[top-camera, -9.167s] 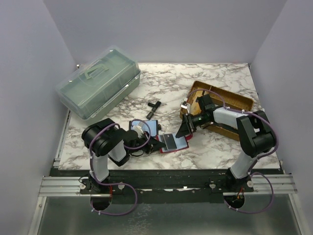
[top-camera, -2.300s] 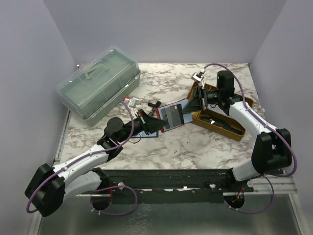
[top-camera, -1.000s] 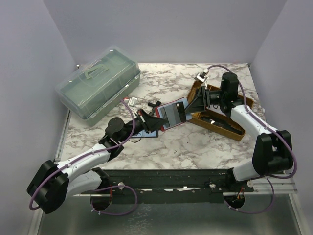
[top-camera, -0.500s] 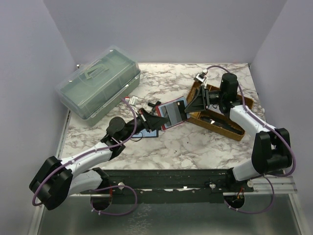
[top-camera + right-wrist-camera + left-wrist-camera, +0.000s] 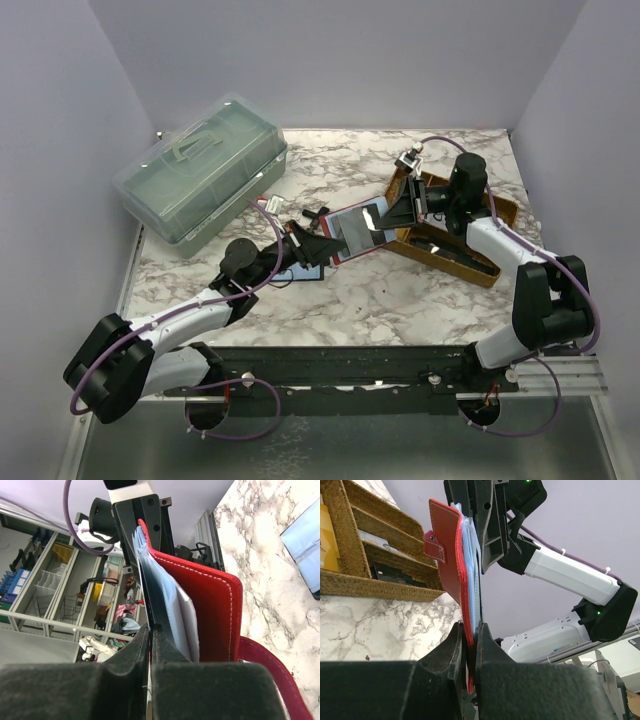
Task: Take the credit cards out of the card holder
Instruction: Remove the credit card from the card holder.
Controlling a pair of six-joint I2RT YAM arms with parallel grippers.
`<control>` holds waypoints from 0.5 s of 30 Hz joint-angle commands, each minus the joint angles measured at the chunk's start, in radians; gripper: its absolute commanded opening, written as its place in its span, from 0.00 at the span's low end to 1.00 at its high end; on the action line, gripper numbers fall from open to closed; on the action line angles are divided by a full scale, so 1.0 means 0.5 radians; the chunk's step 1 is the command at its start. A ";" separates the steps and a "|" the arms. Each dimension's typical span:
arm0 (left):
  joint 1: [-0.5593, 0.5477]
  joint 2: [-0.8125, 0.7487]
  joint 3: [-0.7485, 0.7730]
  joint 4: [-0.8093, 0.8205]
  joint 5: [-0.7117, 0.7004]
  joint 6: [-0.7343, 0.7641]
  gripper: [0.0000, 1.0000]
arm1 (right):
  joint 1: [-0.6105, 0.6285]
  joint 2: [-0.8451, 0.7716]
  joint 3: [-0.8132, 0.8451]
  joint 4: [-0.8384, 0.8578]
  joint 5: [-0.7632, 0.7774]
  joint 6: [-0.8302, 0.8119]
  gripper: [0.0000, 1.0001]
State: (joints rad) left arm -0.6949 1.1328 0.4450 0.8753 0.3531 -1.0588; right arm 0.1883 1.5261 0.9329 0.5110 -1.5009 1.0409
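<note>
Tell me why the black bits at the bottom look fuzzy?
Left wrist view: the left claw, pinching the red wallet, sits too near the lens and blurs. Right wrist view: the right claw on the card blurs too. Top external view: sharp.

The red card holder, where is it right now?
Top view: the red card holder is mid-table, held between the left gripper and right gripper, just left of the wicker tray.
</note>
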 commanded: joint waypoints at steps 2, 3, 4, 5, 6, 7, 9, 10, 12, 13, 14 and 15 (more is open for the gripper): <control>0.012 -0.045 -0.002 0.124 -0.042 -0.002 0.00 | -0.010 -0.006 -0.024 0.131 -0.038 0.029 0.00; 0.018 -0.062 -0.020 0.124 -0.052 -0.002 0.00 | -0.018 -0.020 -0.030 0.154 -0.050 0.023 0.00; 0.023 -0.082 -0.037 0.124 -0.062 -0.005 0.00 | -0.031 -0.037 -0.035 0.160 -0.058 0.003 0.00; 0.034 -0.102 -0.058 0.122 -0.067 -0.011 0.00 | -0.048 -0.053 -0.034 0.118 -0.060 -0.038 0.00; 0.043 -0.126 -0.079 0.121 -0.075 -0.017 0.00 | -0.069 -0.066 -0.031 0.062 -0.063 -0.090 0.00; 0.055 -0.148 -0.096 0.119 -0.077 -0.021 0.00 | -0.090 -0.076 -0.020 -0.035 -0.062 -0.170 0.00; 0.078 -0.193 -0.123 0.104 -0.078 -0.031 0.00 | -0.126 -0.102 0.040 -0.368 -0.043 -0.495 0.00; 0.090 -0.211 -0.133 0.095 -0.073 -0.034 0.00 | -0.135 -0.114 0.087 -0.575 -0.026 -0.680 0.00; 0.108 -0.240 -0.145 0.073 -0.060 -0.041 0.00 | -0.140 -0.129 0.191 -0.954 0.018 -1.014 0.00; 0.114 -0.254 -0.151 0.063 -0.052 -0.042 0.00 | -0.140 -0.139 0.230 -1.088 0.034 -1.131 0.00; 0.125 -0.265 -0.157 0.050 -0.046 -0.045 0.00 | -0.146 -0.147 0.259 -1.181 0.052 -1.214 0.00; 0.139 -0.277 -0.163 0.035 -0.037 -0.047 0.00 | -0.159 -0.156 0.279 -1.225 0.051 -1.259 0.00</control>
State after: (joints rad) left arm -0.6464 1.0328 0.3737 0.8742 0.3416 -1.0740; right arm 0.1181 1.4952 1.0012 0.1932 -1.5002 0.6918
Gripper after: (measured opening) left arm 0.075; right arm 0.006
